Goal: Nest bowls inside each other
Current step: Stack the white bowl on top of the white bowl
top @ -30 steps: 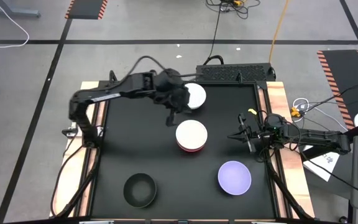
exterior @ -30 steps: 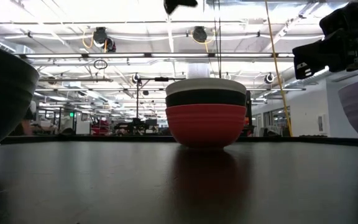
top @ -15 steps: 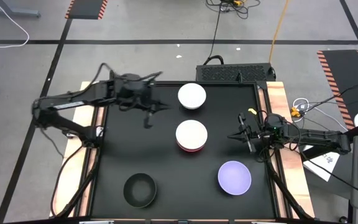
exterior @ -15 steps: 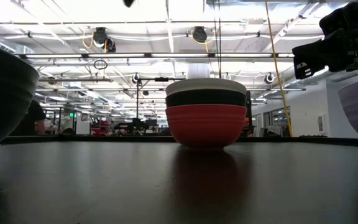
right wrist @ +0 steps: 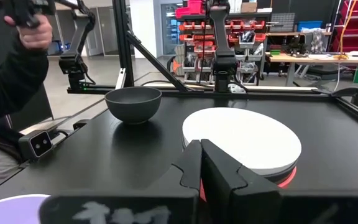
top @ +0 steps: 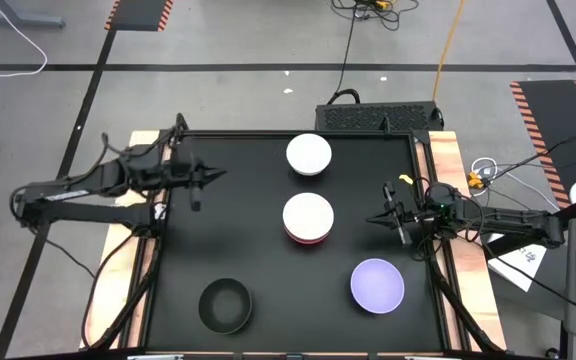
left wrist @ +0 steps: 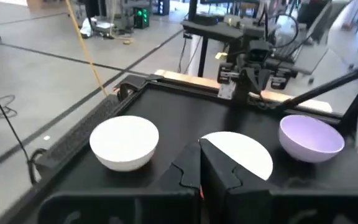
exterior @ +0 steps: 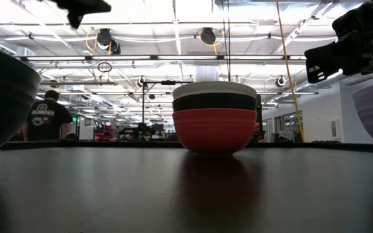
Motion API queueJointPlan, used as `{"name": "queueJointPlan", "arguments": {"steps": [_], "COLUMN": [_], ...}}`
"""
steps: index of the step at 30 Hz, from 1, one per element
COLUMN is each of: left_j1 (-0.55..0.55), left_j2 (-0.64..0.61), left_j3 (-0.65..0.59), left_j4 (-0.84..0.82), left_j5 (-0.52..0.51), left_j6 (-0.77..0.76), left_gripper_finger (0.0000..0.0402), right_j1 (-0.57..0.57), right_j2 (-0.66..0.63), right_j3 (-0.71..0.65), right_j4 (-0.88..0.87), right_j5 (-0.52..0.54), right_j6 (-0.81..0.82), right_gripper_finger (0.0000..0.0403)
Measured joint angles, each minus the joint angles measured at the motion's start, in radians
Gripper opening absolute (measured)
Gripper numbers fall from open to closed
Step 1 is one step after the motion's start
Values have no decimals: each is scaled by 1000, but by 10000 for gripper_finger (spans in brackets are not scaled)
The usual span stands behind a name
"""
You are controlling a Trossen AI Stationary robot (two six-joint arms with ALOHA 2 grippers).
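— High view first: where are my bowls?

— Your stack [top: 308, 218] sits mid-table: a white bowl on top, a black one under it, the red one at the bottom, which the low view shows in clear bands [exterior: 214, 116]. A lone white bowl [top: 309, 154] stands toward the far edge, apart from the stack. The lavender bowl [top: 377, 283] is at the near right, and a single black bowl [top: 225, 305] at the near left, both well apart from the stack.

— And my grippers?

— I read the left gripper [top: 200, 181] over the table's left edge, far-left of the stack, well clear of every bowl. In its wrist view the fingers [left wrist: 219, 174] are pressed together, holding nothing. The right gripper [top: 392, 217] hangs by the right edge, beside the stack yet apart from it; its wrist view shows the fingers [right wrist: 219, 168] likewise closed and empty, pointed at the stack.

— Anything else?

— A person [exterior: 46, 118] stands in the room behind the table.
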Motion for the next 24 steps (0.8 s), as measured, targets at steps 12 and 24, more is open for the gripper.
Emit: {"name": "queueJointPlan", "arguments": {"steps": [12, 24], "left_j1": [-75, -135], "left_j2": [-307, -477], "left_j3": [-330, -546], "left_j4": [141, 282], "left_j5": [-70, -93], "left_j6": [-82, -53], "left_gripper_finger": [0, 0], "right_j1": [0, 0], "right_j2": [0, 0], "right_j3": [0, 0], "right_j4": [-1, -9], "right_j5": [0, 0], "right_j6": [-3, 0], "right_gripper_finger": [0, 0]}}
